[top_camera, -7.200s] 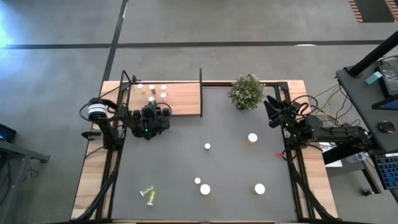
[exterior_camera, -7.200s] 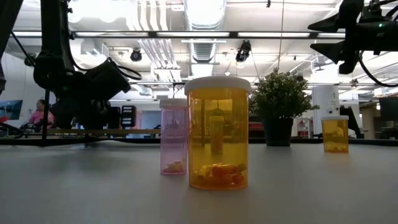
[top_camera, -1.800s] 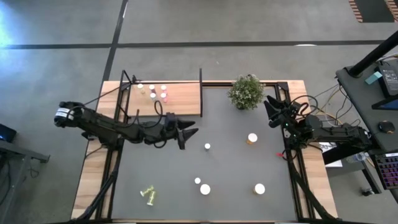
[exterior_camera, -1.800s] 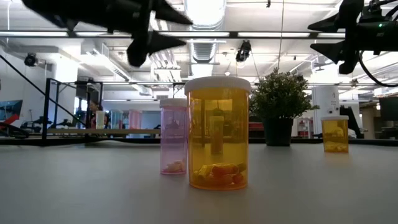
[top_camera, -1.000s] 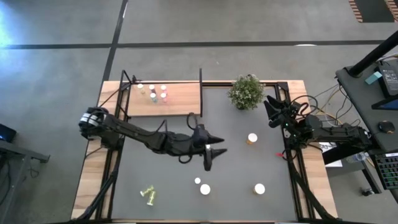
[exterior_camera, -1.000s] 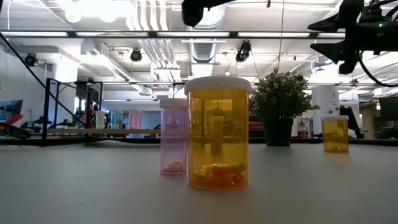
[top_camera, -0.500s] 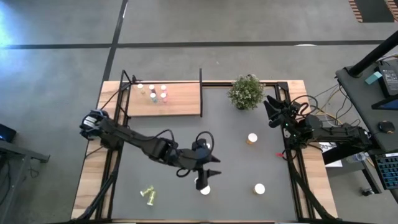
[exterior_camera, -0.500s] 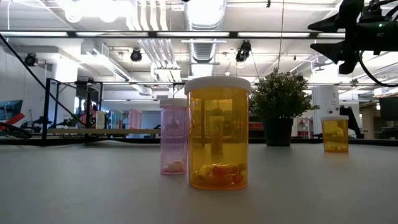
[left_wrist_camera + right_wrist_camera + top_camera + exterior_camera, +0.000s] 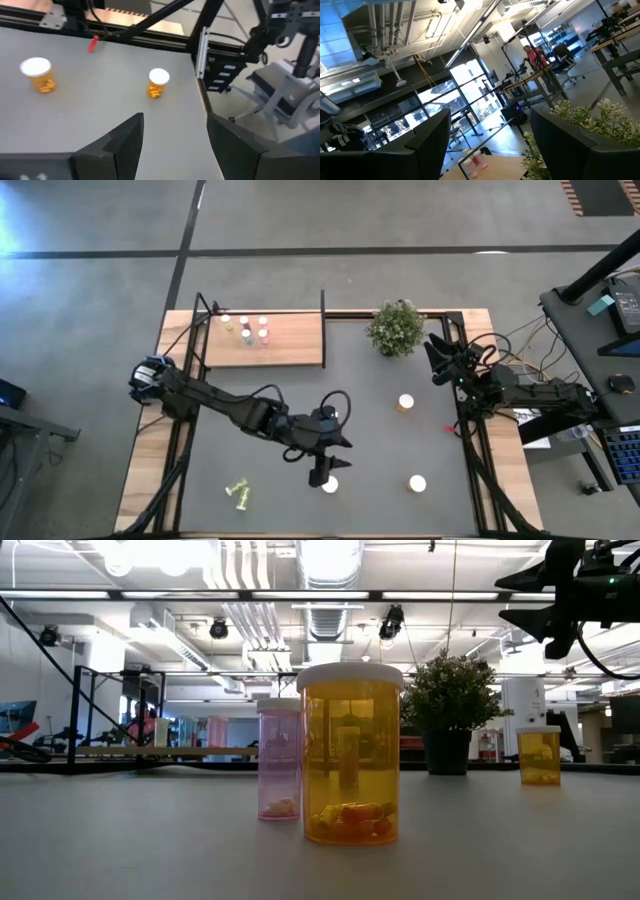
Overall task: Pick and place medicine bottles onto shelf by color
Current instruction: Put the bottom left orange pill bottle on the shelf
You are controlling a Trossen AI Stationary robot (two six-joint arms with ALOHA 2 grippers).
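Bottles already sorted stand clustered on the shelf (image 9: 285,340) at upper left. Left pincer (image 9: 322,469), fingers spread and holding nothing, hangs over two white-capped bottles (image 9: 329,484) at lower centre, probably lining up a grasp. Right pincer (image 9: 437,358) waits spread beside the potted plant (image 9: 396,327); desk (image 9: 270,480) with other bottles on it surrounds the pair.

shelf (image 9: 290,340): far-left corner | plant (image 9: 396,327): right of shelf | bottles (image 9: 245,328): on shelf
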